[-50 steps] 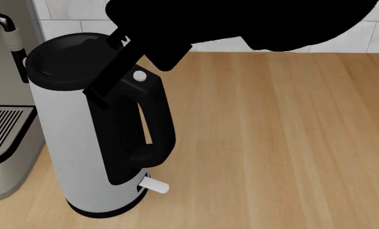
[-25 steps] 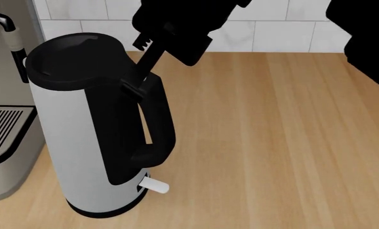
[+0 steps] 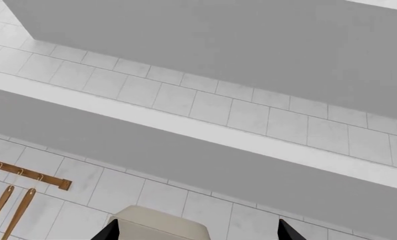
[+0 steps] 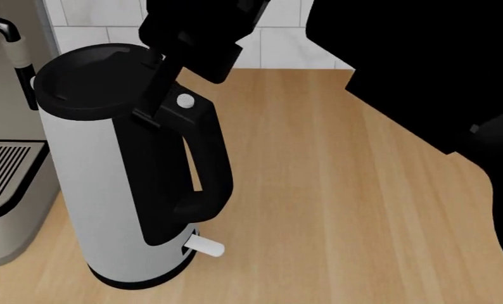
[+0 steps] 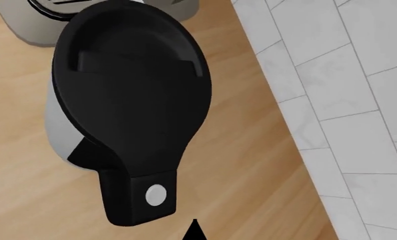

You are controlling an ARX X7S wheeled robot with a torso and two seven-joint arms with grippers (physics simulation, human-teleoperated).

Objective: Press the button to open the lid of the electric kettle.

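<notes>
The white electric kettle (image 4: 91, 190) stands on the wooden counter, with its black lid (image 4: 95, 76) lying flat and closed. A small white button (image 4: 185, 100) sits on top of the black handle (image 4: 203, 171). My right gripper (image 4: 147, 118) is shut. Its thin black fingers slant down just left of the button, over the join of lid and handle. In the right wrist view the lid (image 5: 128, 75) and button (image 5: 156, 195) show from above, with the gripper's tip (image 5: 194, 231) beside the button. My left gripper (image 3: 198, 232) is open and empty, facing the tiled wall.
A grey-beige coffee machine (image 4: 6, 158) with a metal grille stands right beside the kettle's left. My right arm (image 4: 438, 69) fills the upper right of the head view. A white tiled wall (image 4: 286, 44) runs behind the counter (image 4: 336, 209). A wooden utensil rack (image 3: 25, 175) hangs on the wall.
My right gripper's tip was over the button half a second ago. It has moved left, and the button shows again. The lid still lies flat. The right arm swung further into view.
</notes>
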